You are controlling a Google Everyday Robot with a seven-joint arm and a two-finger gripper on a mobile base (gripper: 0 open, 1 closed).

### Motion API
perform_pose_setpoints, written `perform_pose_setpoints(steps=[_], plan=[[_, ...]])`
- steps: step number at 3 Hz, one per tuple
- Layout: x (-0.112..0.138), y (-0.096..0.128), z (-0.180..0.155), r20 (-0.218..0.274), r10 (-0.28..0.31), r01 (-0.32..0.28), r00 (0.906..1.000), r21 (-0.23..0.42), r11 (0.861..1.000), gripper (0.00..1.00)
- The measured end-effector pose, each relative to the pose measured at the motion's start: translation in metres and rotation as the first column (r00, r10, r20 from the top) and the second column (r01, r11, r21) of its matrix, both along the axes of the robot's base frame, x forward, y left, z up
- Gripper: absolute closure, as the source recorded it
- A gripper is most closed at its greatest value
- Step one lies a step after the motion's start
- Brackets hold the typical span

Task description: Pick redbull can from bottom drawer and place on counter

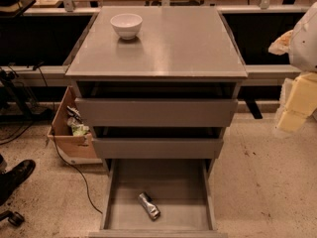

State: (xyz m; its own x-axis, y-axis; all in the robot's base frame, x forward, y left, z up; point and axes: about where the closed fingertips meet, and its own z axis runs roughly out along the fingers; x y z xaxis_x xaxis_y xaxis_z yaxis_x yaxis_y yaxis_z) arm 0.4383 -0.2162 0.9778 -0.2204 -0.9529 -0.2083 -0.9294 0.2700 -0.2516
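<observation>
camera view | redbull can (149, 206) lies flat and askew on floor of pulled-out bottom drawer (173, 182), near front, clear of side walls | counter (173, 48) bears white bowl (126, 25) at back, left of centre | gripper (296, 105) at right edge beside cabinet, well apart from can; its spread cannot be told

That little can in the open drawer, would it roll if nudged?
The redbull can lies on its side on the flat floor of the bottom drawer, so it may roll; its dents probably make that wobbly. Probably light. The tool is far right.
</observation>
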Motion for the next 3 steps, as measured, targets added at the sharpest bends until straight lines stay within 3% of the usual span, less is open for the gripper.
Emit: perform_pose_setpoints(steps=[1, 3], plan=[[0.0, 0.0, 0.0, 0.0, 0.0, 0.0, 1.0, 0.0, 1.0, 0.0], [0.017, 0.047, -0.107, -0.031, 0.03, -0.028, 0.9991, 0.057, 0.998, 0.0]])
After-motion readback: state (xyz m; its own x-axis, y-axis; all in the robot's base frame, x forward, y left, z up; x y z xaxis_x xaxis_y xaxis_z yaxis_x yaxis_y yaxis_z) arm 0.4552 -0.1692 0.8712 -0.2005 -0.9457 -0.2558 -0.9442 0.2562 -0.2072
